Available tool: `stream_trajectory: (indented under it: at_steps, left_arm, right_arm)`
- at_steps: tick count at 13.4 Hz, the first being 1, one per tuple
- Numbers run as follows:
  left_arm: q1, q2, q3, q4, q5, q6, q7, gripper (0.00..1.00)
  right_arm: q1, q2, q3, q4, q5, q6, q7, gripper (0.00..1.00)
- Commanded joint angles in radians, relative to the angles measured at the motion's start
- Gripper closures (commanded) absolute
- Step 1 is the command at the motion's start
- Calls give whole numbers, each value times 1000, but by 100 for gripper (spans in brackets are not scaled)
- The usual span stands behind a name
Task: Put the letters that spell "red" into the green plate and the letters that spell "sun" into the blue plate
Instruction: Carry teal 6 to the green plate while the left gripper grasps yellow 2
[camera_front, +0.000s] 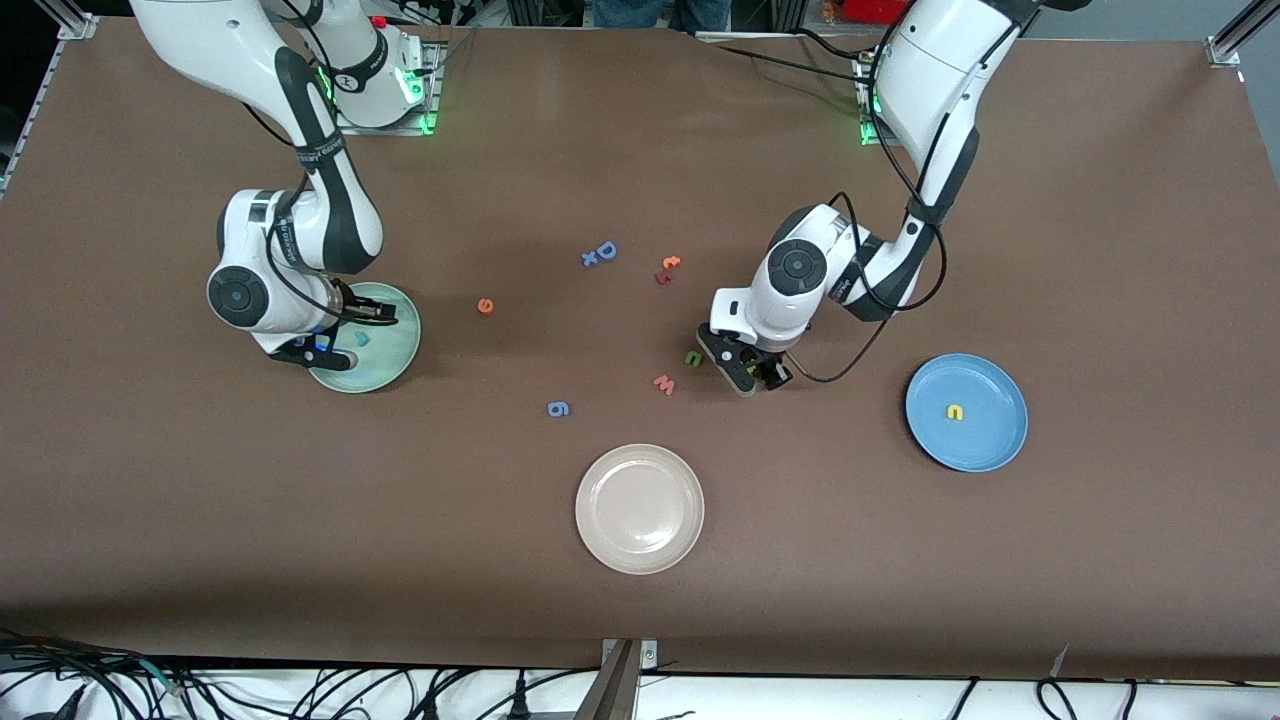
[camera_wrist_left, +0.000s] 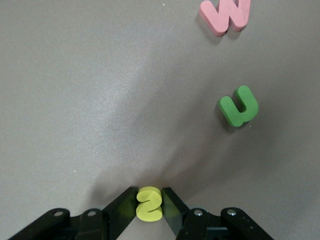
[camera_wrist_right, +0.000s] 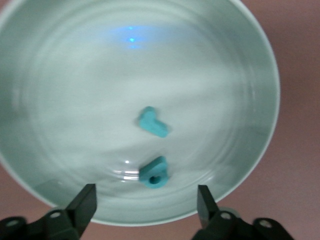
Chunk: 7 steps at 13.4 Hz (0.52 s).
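Observation:
My left gripper (camera_front: 748, 378) (camera_wrist_left: 149, 194) is low at the table, shut on the yellow "2" (camera_wrist_left: 149, 203). The green "u" (camera_front: 693, 357) (camera_wrist_left: 239, 106) lies close beside it on the table. A yellow arch letter (camera_front: 955, 411) rests in the blue plate (camera_front: 990, 430). My right gripper (camera_wrist_right: 145, 202) hangs open over the green plate (camera_front: 395, 350) (camera_wrist_right: 75, 75). In that plate lie the teal "r" (camera_wrist_right: 153, 123) and the teal "d" (camera_wrist_right: 154, 174). The orange "e" (camera_front: 485, 305) lies on the table between the two arms.
A pink "w" (camera_front: 664, 384) (camera_wrist_left: 226, 15) lies just by the green "u". A blue "D" (camera_front: 605, 250), an orange and a red letter (camera_front: 666, 270) lie mid-table. A blue "g" (camera_front: 559, 408) and a cream plate (camera_front: 639, 508) sit nearer the front camera.

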Motion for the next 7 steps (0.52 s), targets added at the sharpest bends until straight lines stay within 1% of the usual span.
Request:
stream_trajectory:
  at_steps: [1,3,4,7]
  left_arm:
    - [20,-6,35,13,12,7,83,85]
    - [69,-28,69,22,-38,-28,202,86]
    - [93,-41,88,28,-81,-64,279,89]
    - [124,-80,202,62,-191,-195,448,90]
  right_arm:
    - [9,-36,38,38,15,-57,68,0]
    - [20,-45,110,61,13,-63,205,0]
    - [20,-45,143,71,13,-55,277,0]
    - [22,-47,221,61,13,16,434,1]
